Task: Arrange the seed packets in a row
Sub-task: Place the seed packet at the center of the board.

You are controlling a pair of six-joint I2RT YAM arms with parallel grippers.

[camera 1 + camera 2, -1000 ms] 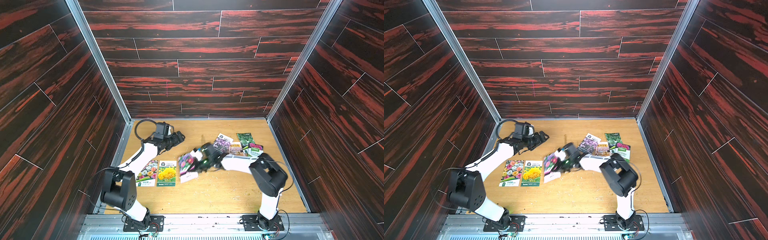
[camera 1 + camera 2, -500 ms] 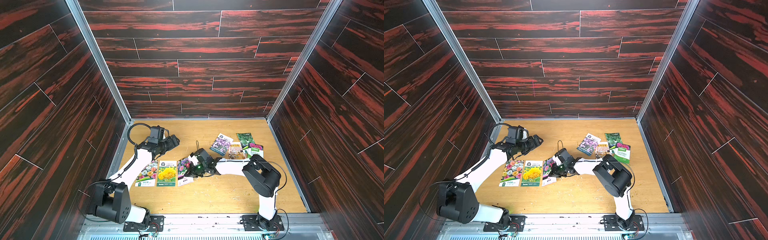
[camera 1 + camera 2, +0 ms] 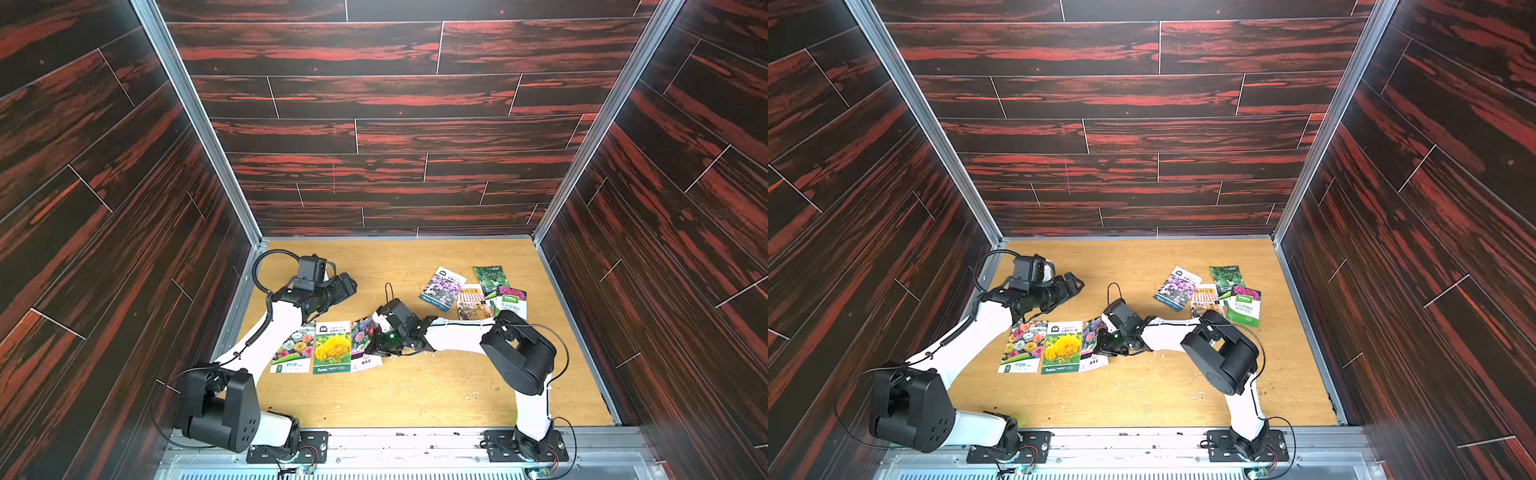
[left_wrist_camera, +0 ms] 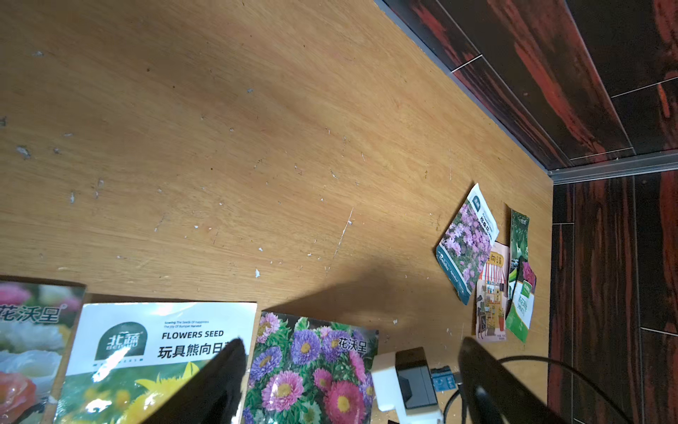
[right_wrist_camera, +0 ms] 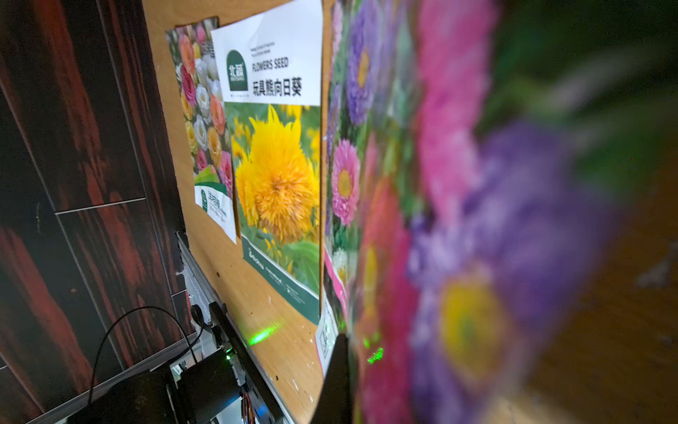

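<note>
Pinching the aster packet [image 3: 360, 338] by its right edge, the right gripper [image 3: 374, 345] holds it third in a row near the bench's [image 3: 415, 395] left edge.

Both top views show all seven flat, glossy rectangles on scuffed pale wood. The rose packet [image 3: 293, 351], sunflower packet [image 3: 332, 347] and aster packet lie just beside one another. Toward the back right corner is a loose, overlapping cluster: purple packet [image 3: 442, 289], shopfront packet [image 3: 471, 301], melon packet [image 3: 490, 278] and green-label packet [image 3: 512, 303]. The left gripper [image 3: 350, 286] hangs behind the row with its jaws spread wide, holding nothing. Only the wrist views let "FLOWERS SEED" be read on the sunflower packet's white band. Only the right wrist view shows the aster packet's gripped side curling up, blurred against the lens.
</note>
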